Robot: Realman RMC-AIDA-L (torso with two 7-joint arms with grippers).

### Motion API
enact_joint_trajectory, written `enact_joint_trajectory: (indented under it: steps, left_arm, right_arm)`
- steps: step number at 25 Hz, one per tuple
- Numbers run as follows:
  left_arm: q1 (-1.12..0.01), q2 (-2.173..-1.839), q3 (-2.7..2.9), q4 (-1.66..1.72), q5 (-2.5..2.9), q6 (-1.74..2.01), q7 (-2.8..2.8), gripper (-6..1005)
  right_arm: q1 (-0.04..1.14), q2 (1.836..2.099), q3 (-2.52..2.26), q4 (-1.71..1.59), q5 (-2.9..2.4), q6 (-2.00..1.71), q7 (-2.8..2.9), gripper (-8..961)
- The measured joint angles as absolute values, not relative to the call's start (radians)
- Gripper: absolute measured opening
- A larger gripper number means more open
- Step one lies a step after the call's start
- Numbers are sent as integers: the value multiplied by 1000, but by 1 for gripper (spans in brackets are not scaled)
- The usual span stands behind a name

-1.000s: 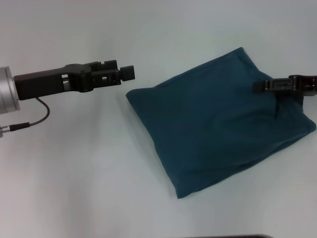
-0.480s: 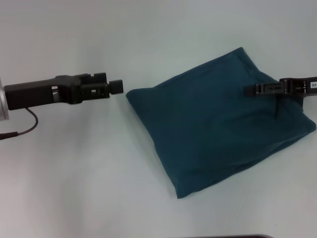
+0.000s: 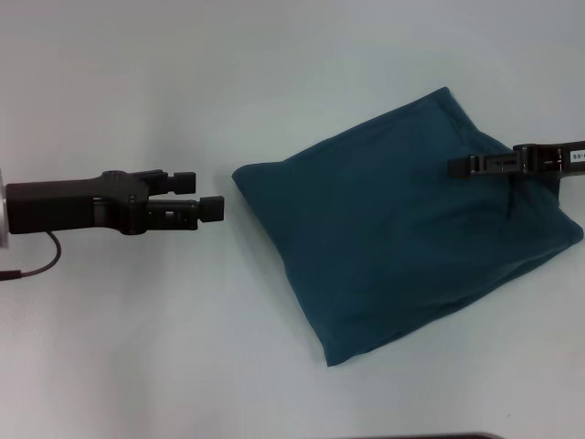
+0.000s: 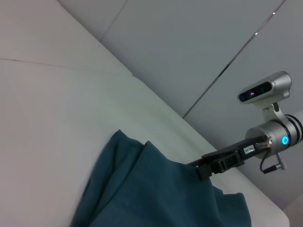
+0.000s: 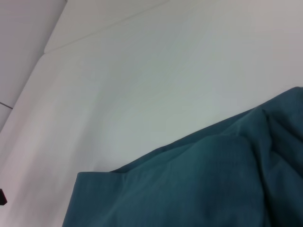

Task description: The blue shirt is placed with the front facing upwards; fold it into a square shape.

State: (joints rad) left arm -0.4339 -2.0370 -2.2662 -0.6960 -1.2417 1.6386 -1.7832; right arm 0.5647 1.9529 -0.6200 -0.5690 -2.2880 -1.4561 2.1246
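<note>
The blue shirt (image 3: pixel 402 233) lies folded into a rough, slightly tilted rectangle right of the table's middle; no lettering or collar shows. In the left wrist view the blue shirt (image 4: pixel 156 198) lies bunched in thick layers, and in the right wrist view the blue shirt (image 5: pixel 199 184) fills the lower part. My left gripper (image 3: pixel 201 193) hovers open just left of the shirt's left corner, apart from the cloth. My right gripper (image 3: pixel 457 166) reaches in from the right above the shirt's far right part; the right gripper (image 4: pixel 210 169) is also seen over the fabric.
The white table (image 3: pixel 137 347) surrounds the shirt, with bare surface to the left and front. A thin cable (image 3: pixel 27 265) hangs from my left arm. The right arm's wrist camera (image 4: pixel 265 90) shows beyond the shirt.
My left arm has drawn back to the left and nearer to me, away from the shirt. My right gripper has slid slightly left over the shirt. The shirt has not moved.
</note>
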Motion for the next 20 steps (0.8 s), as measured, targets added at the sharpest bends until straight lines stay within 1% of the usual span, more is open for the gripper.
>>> enact_joint_trajectory:
  steps: [7,15,20]
  left_arm:
    - [-434,-2040,-2268,-694,-1241,1639,-1780,964]
    - [-437,-2043,-2269,-694,-1241,1639,-1779,964]
    - [-440,-2043,-2269,-694,-1241,1637,-1779,964]
  right_arm:
    - [565,1953,-618,-569,-2287,-1451,2118,860]
    - [573,1961,-614,-569,-2277,-1463,2063,653]
    - [579,1970,-617,-569,-2276,-1464,2050,434]
